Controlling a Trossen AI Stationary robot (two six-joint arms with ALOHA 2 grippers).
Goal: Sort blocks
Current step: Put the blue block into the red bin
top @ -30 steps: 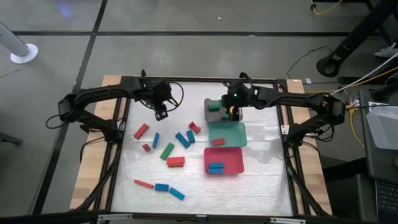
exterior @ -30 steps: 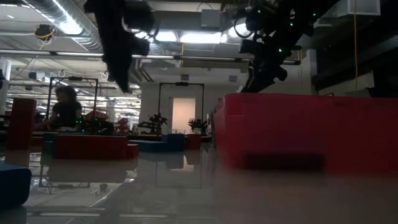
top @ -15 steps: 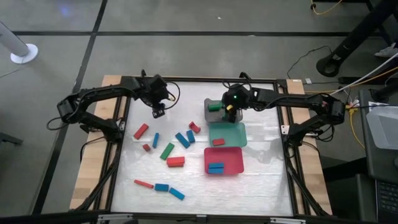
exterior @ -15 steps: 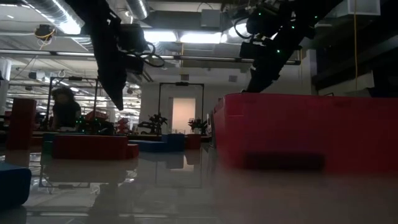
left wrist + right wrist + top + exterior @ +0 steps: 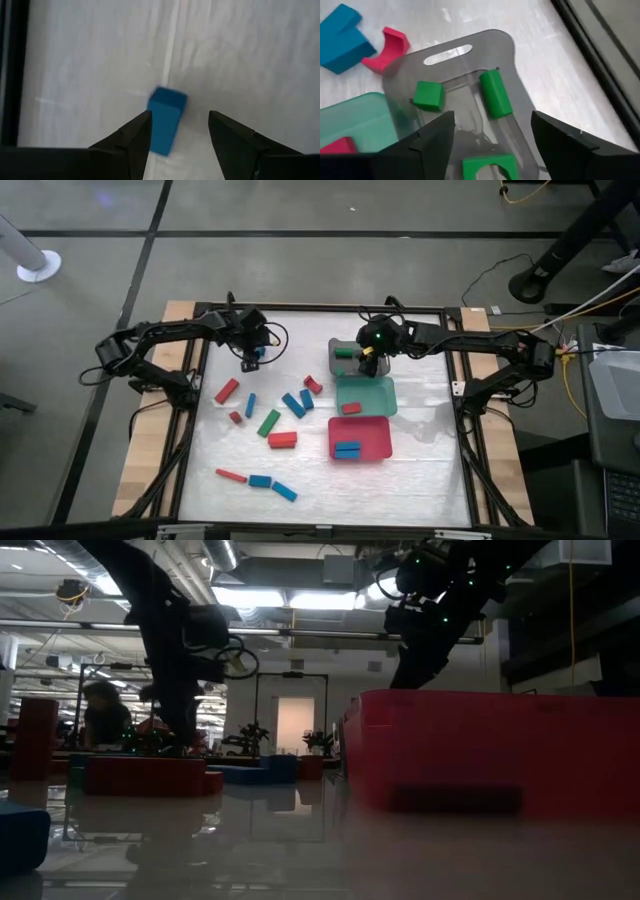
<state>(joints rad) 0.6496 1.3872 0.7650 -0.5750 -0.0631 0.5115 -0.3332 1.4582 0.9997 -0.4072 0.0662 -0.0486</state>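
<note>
Sorting partly done, judging by layout. Grey tray (image 5: 505, 50) holds 3 green blocks (image 5: 495, 92); teal tray (image 5: 382, 398) has 1 red block (image 5: 351, 408); red tray (image 5: 378, 442) has a blue block (image 5: 347, 449). Approx 10 loose blocks (image 5: 268, 422) left on table (image 5: 420, 480), mixed red/blue/green, mostly left-centre, plus 3 near front edge.

Left gripper (image 5: 177, 125) low over table at far left, fingers part open, straddling a small blue block (image 5: 166, 120); not closed on it yet, contact unclear. Right gripper (image 5: 492, 135) above grey tray, fingers apart, holding nothing. Likely next: left closes on blue block.
</note>
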